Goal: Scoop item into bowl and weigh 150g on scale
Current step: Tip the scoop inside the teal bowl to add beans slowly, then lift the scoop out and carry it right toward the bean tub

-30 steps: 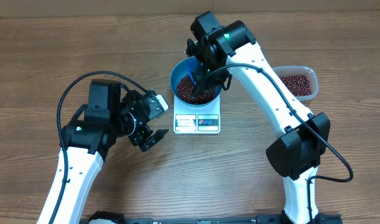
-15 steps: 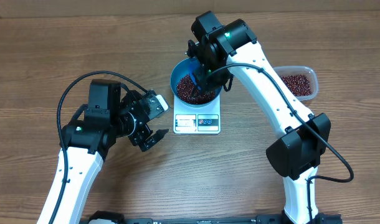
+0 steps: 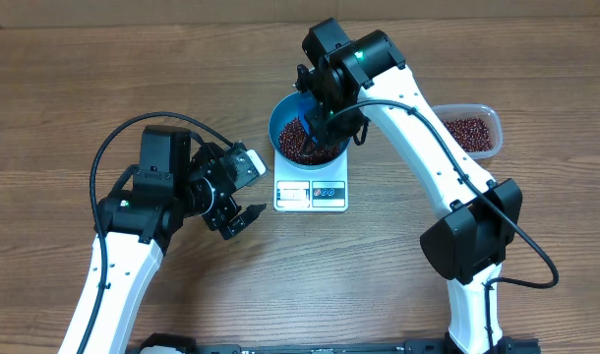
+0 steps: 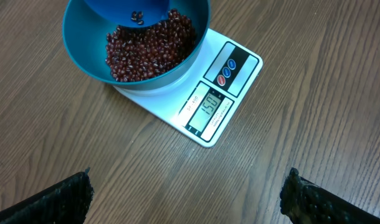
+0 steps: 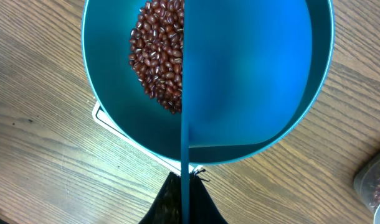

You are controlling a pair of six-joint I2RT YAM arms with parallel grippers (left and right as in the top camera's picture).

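The bowl (image 4: 84, 50) of beans (image 4: 146, 50) sits on the scale (image 4: 224, 93), toward the desk's (image 3: 84, 79) far edge. Right jaws pinch the blue scoop (image 4: 121, 9) over it; left jaws stand spread wide beside the scale.

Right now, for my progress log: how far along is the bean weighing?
Done: red-brown beans lie heaped in the teal bowl on the white digital scale, whose display appears to read about 150. In hand: the right gripper is shut on the blue scoop above the bowl, a few beans in it. Left: likely only withdrawing the scoop; the left gripper hangs open.
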